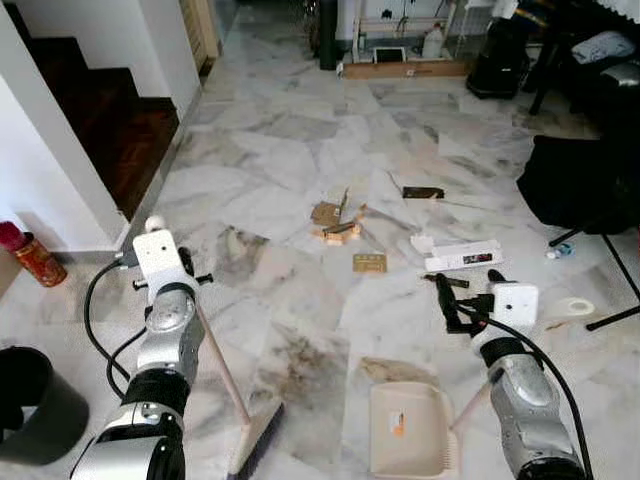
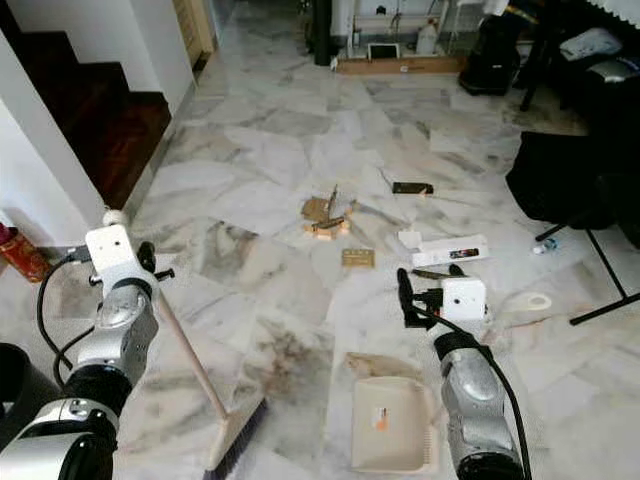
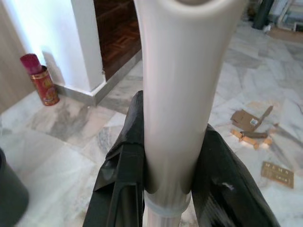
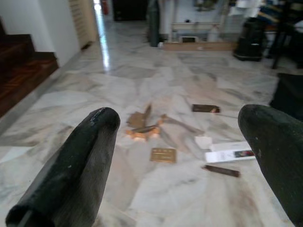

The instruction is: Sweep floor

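Two end effectors are up in front of the robot over a marble floor (image 1: 300, 150). The left end effector (image 3: 165, 189) is clamped around the pale broom handle (image 3: 184, 94), one black finger (image 3: 125, 156) pressed to each side of it. From there the handle slants down to the broom head (image 1: 255, 435), which rests on the floor just left of the dustpan (image 1: 408, 430). The right end effector (image 4: 180, 156) is spread wide and holds nothing, hovering above the floor near the dustpan.

Litter lies ahead of both arms: torn cardboard pieces (image 1: 335, 222), a small tan card (image 1: 369, 262), a white strip (image 1: 462, 256), and a dark flat piece (image 1: 423, 192) farther out, with the end of the dustpan's handle off to the right. A red can (image 1: 35, 258) stands by the white wall (image 1: 40, 170) at the left, next to dark wooden stairs (image 1: 110, 120). A black bin (image 1: 35, 405) sits at the robot's near left.
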